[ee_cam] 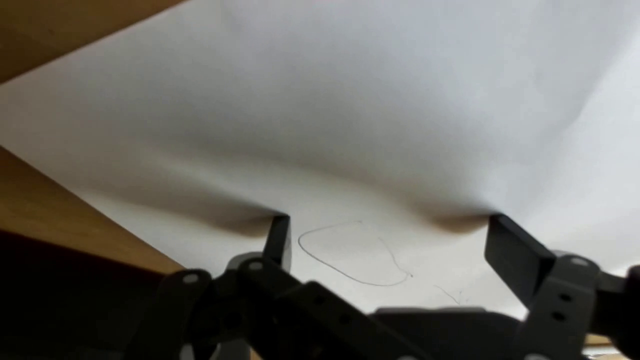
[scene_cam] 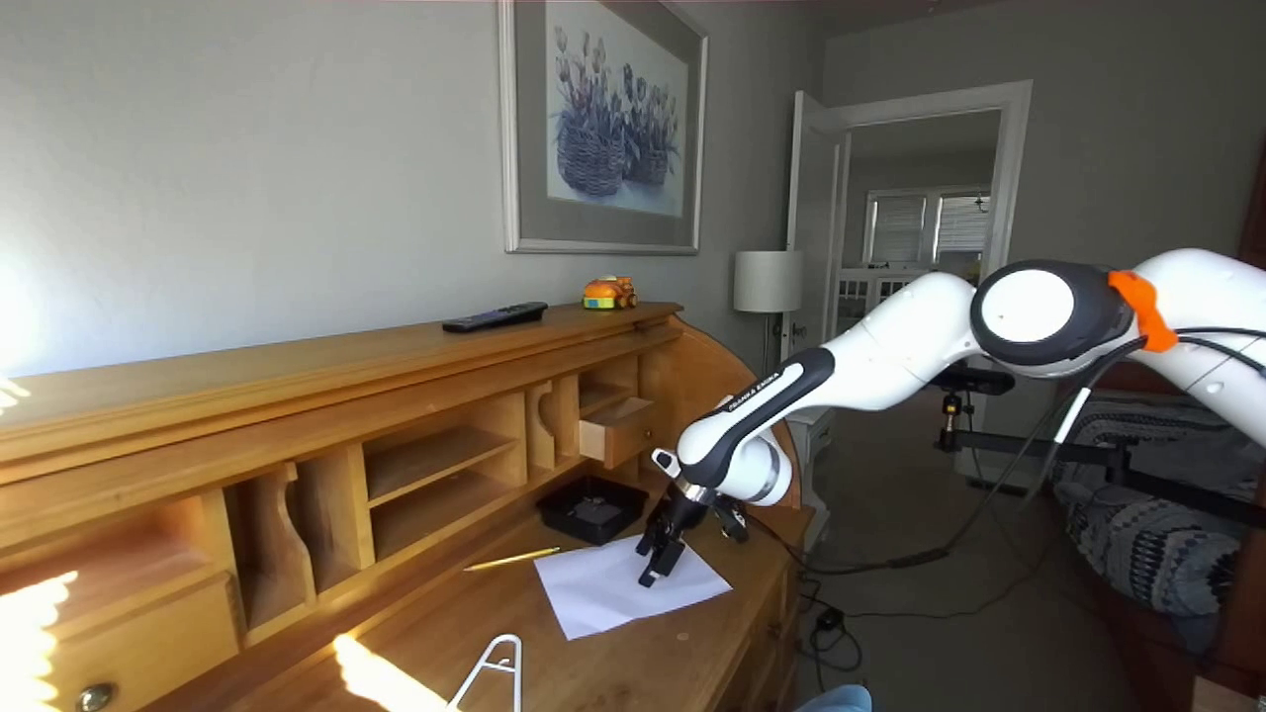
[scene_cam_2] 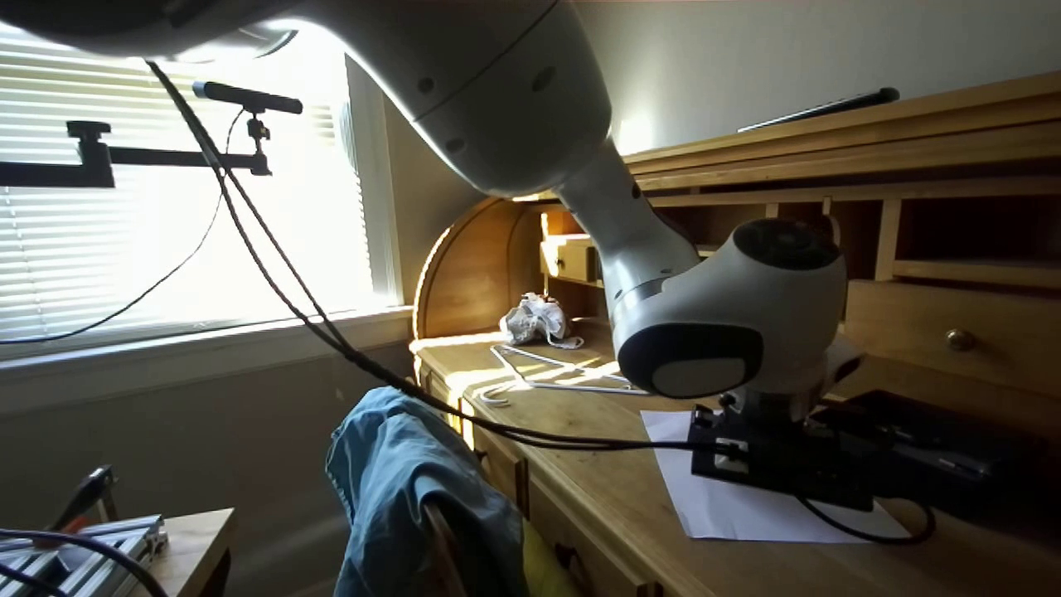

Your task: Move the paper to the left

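Note:
The paper is a white sheet lying flat on the wooden desk. It shows in both exterior views (scene_cam: 591, 595) (scene_cam_2: 729, 510) and fills most of the wrist view (ee_cam: 350, 100), where thin pen or pencil lines mark it. My gripper (scene_cam: 653, 566) points down over the paper's far part. In the wrist view the gripper (ee_cam: 388, 220) has its two fingers wide apart with nothing between them but the paper's surface below. The fingertips are at or very close to the sheet, with shadows meeting them. In an exterior view the gripper's body (scene_cam_2: 775, 460) hides the fingertips and part of the paper.
A black tray (scene_cam: 591, 509) stands beside the paper, near the cubbies. A yellow pencil (scene_cam: 511, 560) and a white wire loop (scene_cam: 495, 667) lie on the desk. A small drawer (scene_cam: 618, 432) is pulled out. A chair with a blue cloth (scene_cam_2: 406, 481) stands at the desk's front.

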### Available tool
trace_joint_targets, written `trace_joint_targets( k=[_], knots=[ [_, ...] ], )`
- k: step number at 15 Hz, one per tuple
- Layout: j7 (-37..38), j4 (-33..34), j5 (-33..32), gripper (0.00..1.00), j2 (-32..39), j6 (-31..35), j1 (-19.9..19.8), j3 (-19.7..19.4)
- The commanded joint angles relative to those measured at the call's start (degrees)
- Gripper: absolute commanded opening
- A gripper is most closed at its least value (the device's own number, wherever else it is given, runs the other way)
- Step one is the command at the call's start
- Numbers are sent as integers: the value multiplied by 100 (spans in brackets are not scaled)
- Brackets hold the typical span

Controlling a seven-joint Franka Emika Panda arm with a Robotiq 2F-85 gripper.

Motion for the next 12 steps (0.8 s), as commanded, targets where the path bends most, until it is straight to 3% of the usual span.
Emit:
trace_joint_targets(
  k=[1,6,12],
  knots=[
    [916,-953,-369,100,-553,736,339,-320],
    [2902,-1865,-758,100,-1140,1080,999,-832],
    [5224,-2174,-1016,100,-1224,1627,1612,-1151]
  ],
)
